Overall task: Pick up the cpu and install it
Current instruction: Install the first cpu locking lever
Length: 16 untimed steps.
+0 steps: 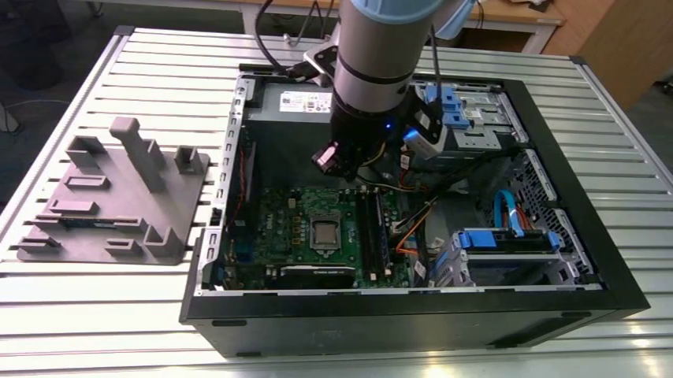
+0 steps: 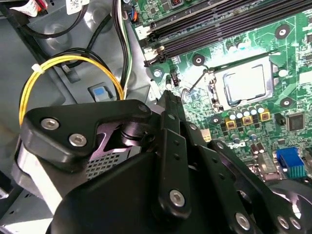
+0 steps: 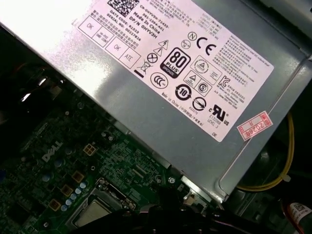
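Slatted metal tabletop [image 1: 126,331] is carrying an open black computer case [image 1: 421,315] lying on its side, with a grey moulded parts holder [image 1: 116,205] sitting just beside it toward the exterior view's left. Nearest the camera, the case's long black wall is running across the front. Behind it the green motherboard [image 1: 284,228] is lying flat on the case floor, and a blue drive bracket [image 1: 510,240] is sitting toward the exterior view's right.

The cpu [image 1: 325,233] is resting in the socket near the middle of the board, its pale silvery top facing up. In the second wrist view the cpu [image 2: 243,83] is sitting inside the metal frame, next to the long dark memory slots [image 2: 219,24].

Further back, the gripper [image 1: 355,172] is hovering over the board's far edge, apart from the cpu. It is clenched shut on nothing. A yellow cable [image 2: 73,61] is looping just beside it. Beyond, the grey power supply [image 1: 299,102] is lying against the far wall of the case, and the pale arm [image 1: 384,47] is rising above it.
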{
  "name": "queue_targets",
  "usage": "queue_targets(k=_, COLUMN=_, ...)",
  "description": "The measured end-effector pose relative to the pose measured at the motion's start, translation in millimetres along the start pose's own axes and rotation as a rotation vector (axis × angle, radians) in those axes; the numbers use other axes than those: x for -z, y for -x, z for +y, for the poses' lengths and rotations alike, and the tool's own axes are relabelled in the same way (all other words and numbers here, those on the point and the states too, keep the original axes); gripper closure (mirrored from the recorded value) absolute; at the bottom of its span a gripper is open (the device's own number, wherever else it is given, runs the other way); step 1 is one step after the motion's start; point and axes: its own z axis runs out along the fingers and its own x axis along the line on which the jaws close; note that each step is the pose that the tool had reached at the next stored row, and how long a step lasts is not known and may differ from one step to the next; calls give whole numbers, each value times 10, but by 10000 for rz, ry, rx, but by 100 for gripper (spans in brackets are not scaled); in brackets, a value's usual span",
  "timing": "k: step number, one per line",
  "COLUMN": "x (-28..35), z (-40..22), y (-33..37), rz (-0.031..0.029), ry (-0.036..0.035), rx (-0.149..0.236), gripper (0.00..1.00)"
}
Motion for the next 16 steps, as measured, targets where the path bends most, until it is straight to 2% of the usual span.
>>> queue_targets(k=8, x=-40, z=-16, y=-12, rz=-9, ry=11, rx=-9, gripper=90)
queue_targets(k=16, x=-38, z=-83, y=-66, rz=-9, ry=7, rx=-32, gripper=90)
